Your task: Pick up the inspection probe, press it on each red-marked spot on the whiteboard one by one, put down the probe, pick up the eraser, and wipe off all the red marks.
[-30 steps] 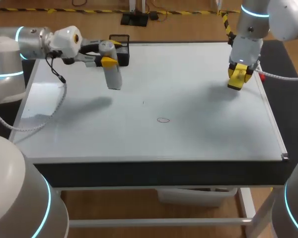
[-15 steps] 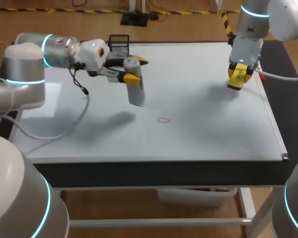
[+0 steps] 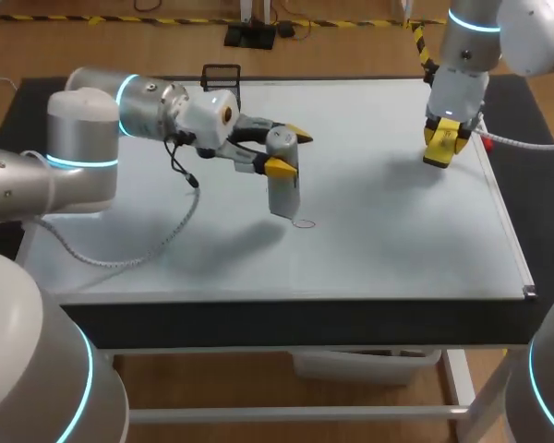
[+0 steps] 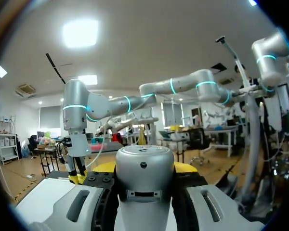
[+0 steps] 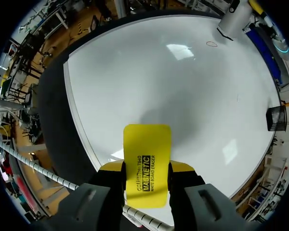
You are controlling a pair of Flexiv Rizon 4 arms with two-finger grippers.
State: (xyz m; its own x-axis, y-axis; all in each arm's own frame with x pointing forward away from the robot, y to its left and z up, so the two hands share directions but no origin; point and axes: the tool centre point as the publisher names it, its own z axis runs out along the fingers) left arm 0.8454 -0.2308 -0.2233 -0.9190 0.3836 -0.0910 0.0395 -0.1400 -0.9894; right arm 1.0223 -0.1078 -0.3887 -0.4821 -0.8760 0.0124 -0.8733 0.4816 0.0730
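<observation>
The probe (image 3: 283, 180), a single silver cylinder, hangs upright in the left fingers (image 3: 279, 167), which clamp its upper part from two sides. In the head view the left arm (image 3: 120, 120) comes in from the left and reaches to about the middle of the whiteboard (image 3: 379, 240), which covers most of the table top. The probe's lower end is just beside the one red mark (image 3: 303, 223), a small oval; whether it touches the board I cannot tell. At the far right of the board the right fingers (image 3: 448, 134) point down and grip the one yellow eraser (image 3: 438, 159), held near the board's right edge. One black mesh basket (image 3: 222, 77) stands at the far edge, behind the left arm.

In the left wrist view the probe's rounded top (image 4: 144, 168) fills the gap between the two left fingers (image 4: 102, 168), which press against its sides. Beyond it the right arm (image 4: 79, 110) stands over a corner of the whiteboard (image 4: 36, 199).

In the right wrist view the eraser (image 5: 147, 159) sits flat between the two right fingers (image 5: 182, 167), gripped by its long sides, above the whiteboard (image 5: 159, 77). Far ahead, the probe (image 5: 232, 21) stands just beside the oval red mark (image 5: 212, 44). A thin short stroke (image 5: 237, 97) lies between that mark and the basket (image 5: 275, 119); its colour I cannot tell.
</observation>
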